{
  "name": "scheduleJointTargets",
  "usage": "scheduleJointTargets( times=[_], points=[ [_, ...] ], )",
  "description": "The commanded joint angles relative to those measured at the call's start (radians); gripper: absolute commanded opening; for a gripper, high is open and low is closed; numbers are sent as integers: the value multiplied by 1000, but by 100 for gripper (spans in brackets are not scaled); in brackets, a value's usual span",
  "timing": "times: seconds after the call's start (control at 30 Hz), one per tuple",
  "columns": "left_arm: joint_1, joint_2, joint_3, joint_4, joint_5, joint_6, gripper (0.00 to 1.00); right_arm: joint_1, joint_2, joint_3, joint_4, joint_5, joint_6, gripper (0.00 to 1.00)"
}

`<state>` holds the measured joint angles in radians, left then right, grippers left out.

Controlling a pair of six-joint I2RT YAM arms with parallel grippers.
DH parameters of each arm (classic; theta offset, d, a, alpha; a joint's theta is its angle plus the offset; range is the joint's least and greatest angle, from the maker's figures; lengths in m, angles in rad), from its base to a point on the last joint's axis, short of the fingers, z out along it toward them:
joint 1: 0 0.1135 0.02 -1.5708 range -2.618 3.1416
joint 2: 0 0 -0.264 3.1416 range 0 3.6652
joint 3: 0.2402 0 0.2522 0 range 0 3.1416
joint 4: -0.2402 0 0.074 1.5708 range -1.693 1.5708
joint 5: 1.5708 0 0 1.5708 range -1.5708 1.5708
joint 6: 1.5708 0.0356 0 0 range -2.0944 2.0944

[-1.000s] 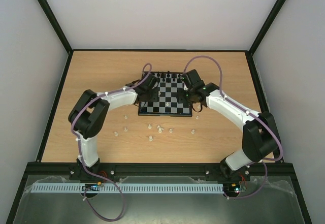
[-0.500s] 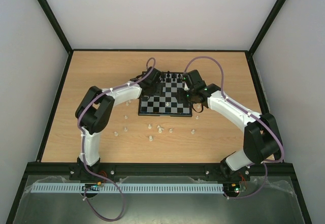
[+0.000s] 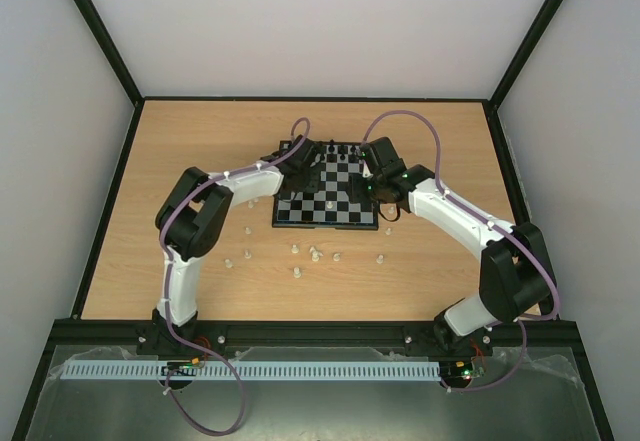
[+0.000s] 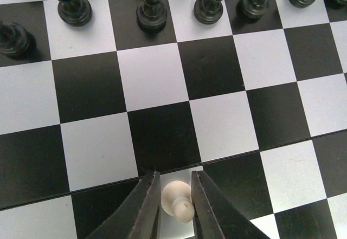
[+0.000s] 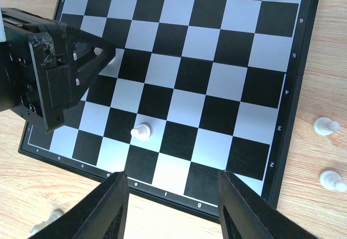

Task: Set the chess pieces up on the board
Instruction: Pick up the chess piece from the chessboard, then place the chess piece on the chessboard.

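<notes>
- Your left tool (image 4: 174,187) is clamped on a white pawn (image 4: 177,200), one finger against each side, over a pale square on the left half of the board (image 4: 97,147). Whether the pawn touches the square cannot be told.
- Your right tool (image 5: 172,176) hangs above the board's near edge, its fingers apart with nothing between them.
- The board lies flat in the middle of the counter (image 3: 200,151), a light wood-grain top with a thin black border.
- A second white pawn (image 5: 142,131) stands upright on a pale square toward the near side, and black pieces (image 4: 152,8) line the far rows.
- The other white chess pieces (image 3: 315,254) are scattered on the bare wood just in front of the board, a few off to its left. Two more (image 5: 325,125) sit beside its right rim.
- Plain pale walls (image 3: 320,21) close the counter in on the left, far and right sides, with black posts at the corners.
- A black rail (image 3: 330,333) runs along the near edge, with a white slotted strip (image 3: 300,370) in front of it, and purple cables (image 3: 420,116) loop over both arms.
</notes>
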<state>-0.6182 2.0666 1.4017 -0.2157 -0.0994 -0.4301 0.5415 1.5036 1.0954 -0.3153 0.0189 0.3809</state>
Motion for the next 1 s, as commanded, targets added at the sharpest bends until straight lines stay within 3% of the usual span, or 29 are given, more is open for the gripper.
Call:
scheduleJointTargets(
  times=[0.0, 0.53, 0.97],
  points=[
    [-13, 0, 24, -42, -20, 3, 15, -5, -4, -15, -11, -1, -7, 45],
    [-122, -183, -215, -41, -32, -54, 14, -5, -48, -22, -15, -9, -5, 45],
    [-139, -112, -121, -40, -39, -48, 14, -5, -45, -24, -15, -8, -5, 45]
  ],
)
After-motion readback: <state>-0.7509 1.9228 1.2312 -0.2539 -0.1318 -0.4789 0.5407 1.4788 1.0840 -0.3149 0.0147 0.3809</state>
